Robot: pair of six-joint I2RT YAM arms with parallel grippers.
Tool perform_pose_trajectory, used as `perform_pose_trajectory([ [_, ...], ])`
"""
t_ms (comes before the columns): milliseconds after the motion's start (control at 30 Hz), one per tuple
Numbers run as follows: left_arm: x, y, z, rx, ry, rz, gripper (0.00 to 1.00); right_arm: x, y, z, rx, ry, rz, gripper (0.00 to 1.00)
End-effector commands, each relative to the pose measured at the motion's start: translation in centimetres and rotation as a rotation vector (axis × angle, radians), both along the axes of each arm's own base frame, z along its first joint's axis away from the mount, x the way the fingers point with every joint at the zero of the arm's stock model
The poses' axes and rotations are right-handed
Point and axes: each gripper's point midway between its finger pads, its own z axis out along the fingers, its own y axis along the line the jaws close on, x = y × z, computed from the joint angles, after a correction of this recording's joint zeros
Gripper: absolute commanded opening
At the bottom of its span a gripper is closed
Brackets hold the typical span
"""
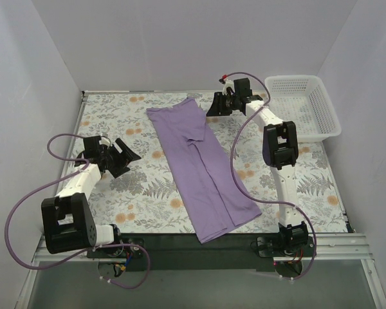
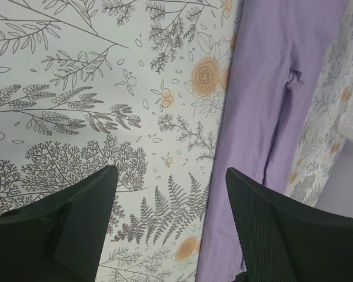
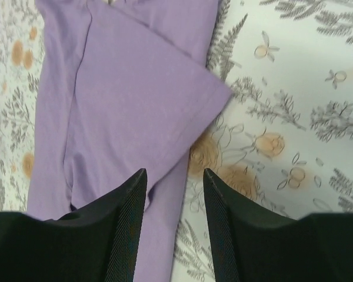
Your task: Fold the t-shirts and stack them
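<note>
Right end effector (image 3: 173, 176) is hanging with fingers spread above the sleeve at the far end of the plain lavender-purple cotton t-shirt (image 1: 202, 170), which is lying folded lengthwise across the floral-patterned desk (image 1: 135, 193); left end effector (image 2: 170, 173) is gaping wide just left of it.

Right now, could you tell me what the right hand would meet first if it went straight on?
Probably the purple t-shirt: the right hand points down at its folded-in sleeve edge, nothing visible between, though depth is unclear.
</note>
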Motion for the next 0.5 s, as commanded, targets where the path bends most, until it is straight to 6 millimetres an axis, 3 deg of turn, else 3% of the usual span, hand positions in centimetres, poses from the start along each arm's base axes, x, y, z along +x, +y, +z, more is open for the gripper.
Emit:
perform_pose_trajectory([
  [0, -0.1, -0.3, 1.5, 0.02, -0.083, -0.045, 0.73, 1.7, 0.7, -0.8, 0.048, 0.031, -0.046, 0.5],
  [200, -1.8, -0.7, 1.4, 0.019, -0.1, -0.054, 0.73, 2.8, 1.3, -2.3, 0.12, 0.1, -0.114, 0.5],
  [467, -1.9, -0.6, 2.3, 0.025, -0.123, -0.047, 0.73, 2.9, 2.5, -4.0, 0.226, 0.174, -0.122, 0.48],
])
